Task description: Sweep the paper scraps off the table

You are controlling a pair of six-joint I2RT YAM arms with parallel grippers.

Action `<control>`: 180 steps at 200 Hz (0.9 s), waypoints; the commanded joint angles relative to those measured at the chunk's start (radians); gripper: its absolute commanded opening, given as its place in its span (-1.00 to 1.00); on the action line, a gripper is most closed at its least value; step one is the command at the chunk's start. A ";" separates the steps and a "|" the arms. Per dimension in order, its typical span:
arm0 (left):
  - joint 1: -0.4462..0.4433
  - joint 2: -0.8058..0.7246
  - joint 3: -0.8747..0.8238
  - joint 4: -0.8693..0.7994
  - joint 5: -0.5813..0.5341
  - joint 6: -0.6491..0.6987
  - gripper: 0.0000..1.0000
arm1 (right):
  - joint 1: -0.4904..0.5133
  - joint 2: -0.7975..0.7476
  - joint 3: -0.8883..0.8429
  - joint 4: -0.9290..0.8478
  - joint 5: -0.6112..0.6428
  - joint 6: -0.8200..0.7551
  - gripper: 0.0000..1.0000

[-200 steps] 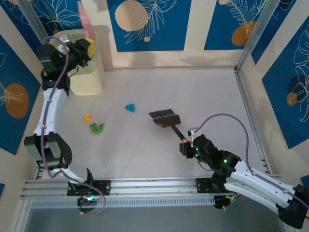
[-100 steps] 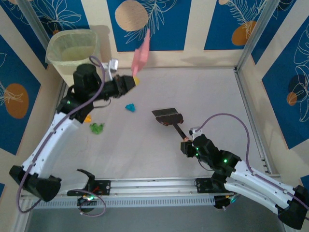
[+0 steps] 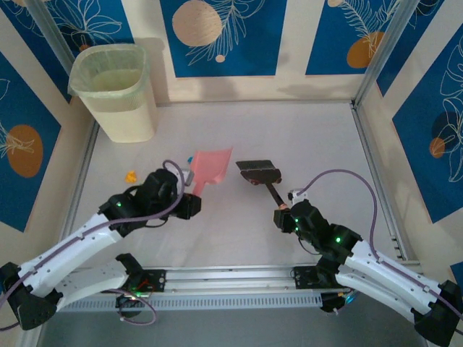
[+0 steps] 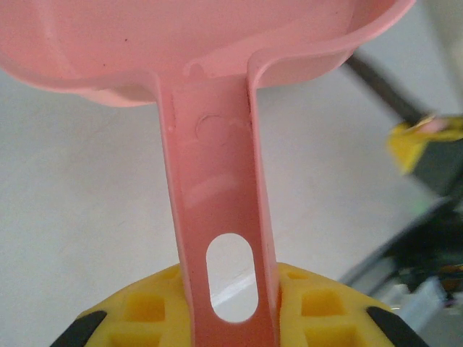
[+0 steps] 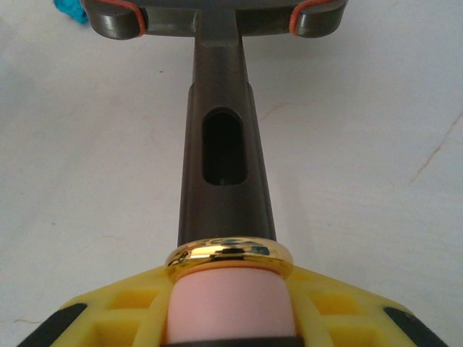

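Note:
My left gripper (image 3: 189, 204) is shut on the handle of the pink dustpan (image 3: 210, 168), which lies low over the table (image 3: 318, 137) with its mouth pointing away from me. In the left wrist view the dustpan handle (image 4: 221, 210) runs up between the yellow fingers (image 4: 145, 318). My right gripper (image 3: 283, 217) is shut on the handle of a dark brush (image 3: 258, 172), whose head rests just right of the dustpan. Of the paper scraps, an orange one (image 3: 131, 176) lies left of my left arm. A cyan one (image 5: 71, 11) peeks past the brush head (image 5: 217, 18).
A pale yellow waste bin (image 3: 116, 90) stands in the far left corner. Patterned panels wall the table on three sides, with an aluminium rail (image 3: 224, 278) along the near edge. The right half of the table is bare.
My left arm has swung down from over the bin to the middle of the table, carrying the dustpan to just left of the brush. The brush shifted slightly right.

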 commanded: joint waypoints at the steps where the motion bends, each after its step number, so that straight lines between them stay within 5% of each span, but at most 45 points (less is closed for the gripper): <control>1: -0.025 -0.005 -0.083 0.026 -0.133 0.043 -1.00 | -0.016 -0.009 0.019 -0.011 0.059 0.044 -1.00; 91: -0.048 0.114 -0.263 0.174 -0.156 0.151 -1.00 | -0.093 0.105 0.282 -0.252 0.092 0.094 -1.00; 180: -0.072 0.228 -0.248 0.084 -0.298 0.119 -1.00 | -0.114 0.811 0.927 -0.450 -0.090 -0.026 -1.00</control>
